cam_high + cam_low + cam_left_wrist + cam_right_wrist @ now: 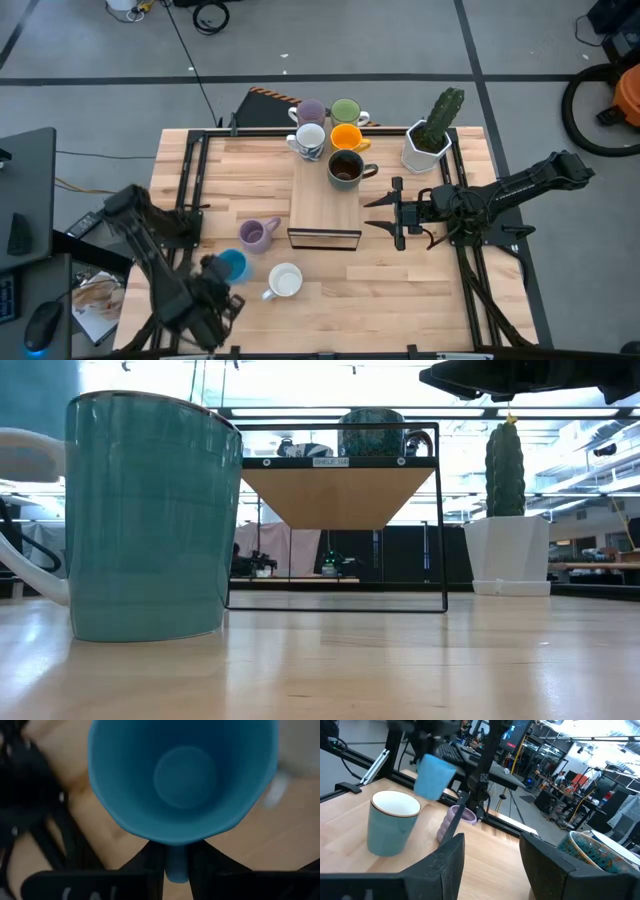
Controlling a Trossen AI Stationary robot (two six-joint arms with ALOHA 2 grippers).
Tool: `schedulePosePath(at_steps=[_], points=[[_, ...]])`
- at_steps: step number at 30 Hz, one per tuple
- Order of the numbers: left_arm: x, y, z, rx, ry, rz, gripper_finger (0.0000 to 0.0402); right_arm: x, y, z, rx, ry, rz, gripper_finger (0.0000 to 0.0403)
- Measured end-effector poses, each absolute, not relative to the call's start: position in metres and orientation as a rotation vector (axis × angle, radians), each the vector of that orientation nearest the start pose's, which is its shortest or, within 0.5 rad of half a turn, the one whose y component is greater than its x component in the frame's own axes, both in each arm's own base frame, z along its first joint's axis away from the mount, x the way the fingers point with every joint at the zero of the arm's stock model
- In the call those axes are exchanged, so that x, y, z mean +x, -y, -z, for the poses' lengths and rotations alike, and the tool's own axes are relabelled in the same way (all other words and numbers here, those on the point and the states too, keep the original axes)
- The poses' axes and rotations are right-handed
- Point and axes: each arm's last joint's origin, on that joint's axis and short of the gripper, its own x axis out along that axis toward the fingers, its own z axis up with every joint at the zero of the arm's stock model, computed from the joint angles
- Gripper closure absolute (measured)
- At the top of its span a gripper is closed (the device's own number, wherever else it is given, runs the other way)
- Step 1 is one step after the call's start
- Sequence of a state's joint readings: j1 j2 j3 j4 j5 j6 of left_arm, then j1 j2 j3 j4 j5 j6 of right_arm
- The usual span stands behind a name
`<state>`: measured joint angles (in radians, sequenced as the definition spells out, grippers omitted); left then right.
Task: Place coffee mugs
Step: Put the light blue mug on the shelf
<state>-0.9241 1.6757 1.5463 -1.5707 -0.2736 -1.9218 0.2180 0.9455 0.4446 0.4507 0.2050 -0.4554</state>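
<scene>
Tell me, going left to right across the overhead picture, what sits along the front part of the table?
Left gripper shut on the blue mug → lilac mug → white mug → wooden shelf → right gripper, open and empty.

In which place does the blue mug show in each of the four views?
High view: blue mug, lower left.
Low view: perhaps the blue patch in the top left corner; not sure.
Left wrist view: fills the middle, handle in the left gripper.
Right wrist view: upper left, held above the table.
Landmark: the white-lined mug, near it in the high and right wrist views.
</scene>
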Motion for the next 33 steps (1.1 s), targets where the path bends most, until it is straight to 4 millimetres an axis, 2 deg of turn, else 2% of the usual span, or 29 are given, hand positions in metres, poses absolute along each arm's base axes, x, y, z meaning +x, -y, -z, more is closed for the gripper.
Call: schedulePosePath(at_steps=[5,13,20,25,33], points=[[0.189,0.192,-0.322,-0.564,-1.074,-0.79,0.0343,0.202,-0.039,-0.247,-0.447,-0.049,-0.024,0.0207],[0.205,0.138,-0.346,-0.402,-1.051,-0.711,0.0343,0.201,-0.04,-0.245,-0.411,-0.075,-0.035,0.0207],[0.219,0.092,-0.355,-0.197,-1.089,-0.677,0.0343,0.2,-0.045,-0.244,-0.375,-0.076,-0.058,0.0207],[0.234,0.065,-0.356,-0.032,-1.137,-0.587,0.0343,0.199,-0.049,-0.241,-0.339,-0.102,-0.084,0.0207],[0.256,0.015,-0.365,0.111,-1.09,-0.441,0.0343,0.195,-0.059,-0.233,-0.216,-0.188,-0.134,0.0207]])
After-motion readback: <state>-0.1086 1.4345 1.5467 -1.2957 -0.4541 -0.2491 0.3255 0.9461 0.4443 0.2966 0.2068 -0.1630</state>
